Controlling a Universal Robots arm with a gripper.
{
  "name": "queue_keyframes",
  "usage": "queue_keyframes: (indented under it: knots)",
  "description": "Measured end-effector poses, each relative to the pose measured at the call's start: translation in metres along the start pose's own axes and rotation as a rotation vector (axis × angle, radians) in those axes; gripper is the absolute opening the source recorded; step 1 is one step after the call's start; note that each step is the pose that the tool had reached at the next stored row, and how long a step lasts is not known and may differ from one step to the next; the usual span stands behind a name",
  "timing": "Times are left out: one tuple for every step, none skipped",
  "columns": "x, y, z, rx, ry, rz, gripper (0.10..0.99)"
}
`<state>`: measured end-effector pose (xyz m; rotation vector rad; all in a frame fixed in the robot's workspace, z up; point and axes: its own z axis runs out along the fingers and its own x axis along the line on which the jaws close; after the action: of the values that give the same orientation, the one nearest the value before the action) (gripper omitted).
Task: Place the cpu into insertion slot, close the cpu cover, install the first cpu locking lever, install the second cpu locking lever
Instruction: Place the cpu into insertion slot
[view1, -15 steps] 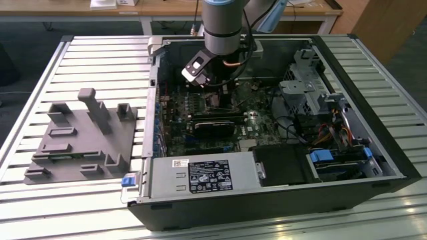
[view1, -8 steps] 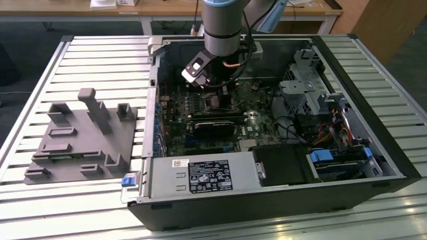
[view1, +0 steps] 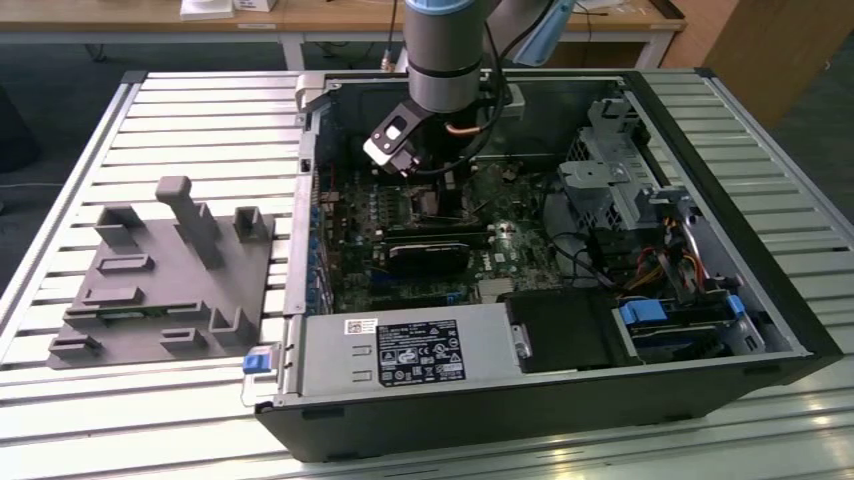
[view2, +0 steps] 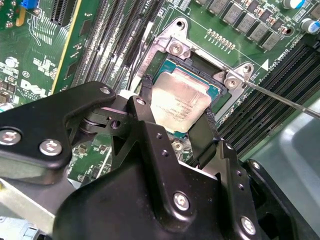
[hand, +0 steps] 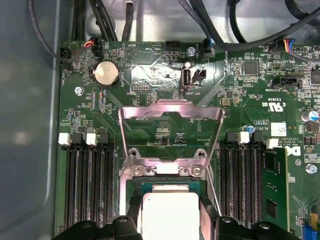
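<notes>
I am on the first step. My pincer (view2: 178, 105) is closed on the cpu (view2: 182, 95), gripping two opposite edges right over the insertion slot (view2: 200, 65). The cpu cover (hand: 170, 106) stands swung open beyond it. Seating it, I judge, calls for keeping the chip level and square with the rim.

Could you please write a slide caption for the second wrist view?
The gripper clasps the cpu by two opposite edges at the insertion slot on the green motherboard.

Cpu (hand: 170, 215) pale silver-beige; cpu cover (hand: 170, 106) silver-grey; motherboard (hand: 160, 75) green; gripper (view2: 177, 102) black.
</notes>
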<state>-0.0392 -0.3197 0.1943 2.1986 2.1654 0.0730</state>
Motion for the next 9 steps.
queue_keyframes:
  knots:
    - [0.0002,0.0000,0.0006,0.000,-0.0003,0.000,0.541]
    - [0.0004,-0.0001,0.0011,0.000,-0.0008,0.000,0.541]
    - [0.0005,-0.0001,0.0014,0.000,-0.0014,0.000,0.541]
    - [0.0004,-0.0001,0.0014,0.000,-0.0018,0.000,0.541]
    - [0.0005,-0.0002,0.0015,0.000,-0.0019,0.000,0.541]
    - [0.0005,-0.0001,0.0016,0.000,-0.0018,0.000,0.541]
    - [0.0005,-0.0001,0.0017,0.000,-0.0018,0.000,0.541]
    - [0.0005,-0.0001,0.0017,0.000,-0.0021,0.000,0.541]
    - [0.0005,-0.0001,0.0017,0.000,-0.0022,0.000,0.541]
